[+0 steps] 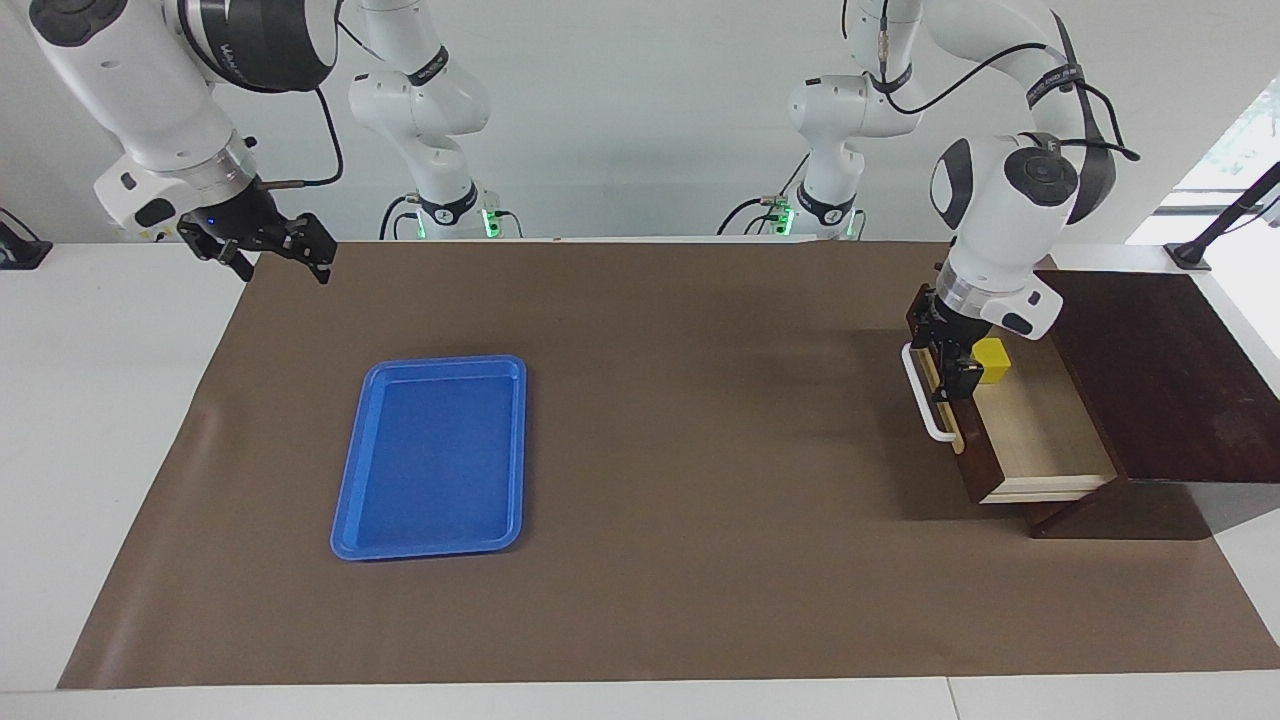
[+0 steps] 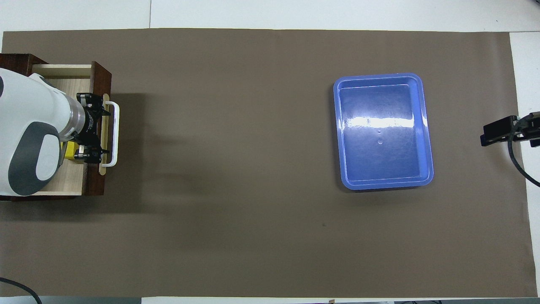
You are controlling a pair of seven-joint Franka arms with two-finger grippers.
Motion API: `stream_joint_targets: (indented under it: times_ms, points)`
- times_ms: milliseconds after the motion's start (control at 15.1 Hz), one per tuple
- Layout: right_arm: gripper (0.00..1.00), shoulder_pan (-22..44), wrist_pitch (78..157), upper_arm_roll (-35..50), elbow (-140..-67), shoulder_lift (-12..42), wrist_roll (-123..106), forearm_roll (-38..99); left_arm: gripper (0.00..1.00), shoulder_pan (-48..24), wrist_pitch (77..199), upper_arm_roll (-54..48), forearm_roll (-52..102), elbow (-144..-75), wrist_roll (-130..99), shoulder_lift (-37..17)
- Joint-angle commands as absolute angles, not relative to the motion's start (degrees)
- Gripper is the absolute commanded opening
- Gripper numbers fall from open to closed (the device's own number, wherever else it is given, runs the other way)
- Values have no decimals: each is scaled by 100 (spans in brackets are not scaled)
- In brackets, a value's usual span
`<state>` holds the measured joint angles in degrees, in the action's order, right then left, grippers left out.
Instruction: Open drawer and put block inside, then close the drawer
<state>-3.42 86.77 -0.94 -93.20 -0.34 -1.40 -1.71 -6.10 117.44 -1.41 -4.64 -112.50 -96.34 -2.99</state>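
The block, a small yellow cube, is seen resting on the pale wood floor of the open drawer, close against the inside of the drawer front and toward the end nearer to the robots; in the overhead view only a yellow sliver is shown beside the arm's wrist. The drawer is pulled out of the dark brown box, which is set at the left arm's end of the bench, at about 3 o'clock in the facing view; the white bar handle is carried on a tan strip on the drawer front. The left pincer is held over the top edge of the drawer front, just beside the block and not gripping it; its fingers are spread apart, one at each side of the wrist in the overhead view. The blue tray is laid well apart, at about 9 o'clock from the drawer in the facing view, on the brown mat. The right pincer is held in the air over the middle of the mat's edge at the right arm's end, at about 10 o'clock; its fingers are apart; that arm waits.
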Motion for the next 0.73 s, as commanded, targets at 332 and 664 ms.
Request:
stream_joint_targets:
  times_ms: [332, 664]
  points:
    - [100, -413, 8771, -35, -9448, -97, -53, -158, 100, 113, 12059, -149, -1089, -11171, -9344, -378]
    - [100, -404, 8798, -26, -9448, -97, -62, -246, 100, 843, 12330, -158, -1099, -11223, -8597, -378]
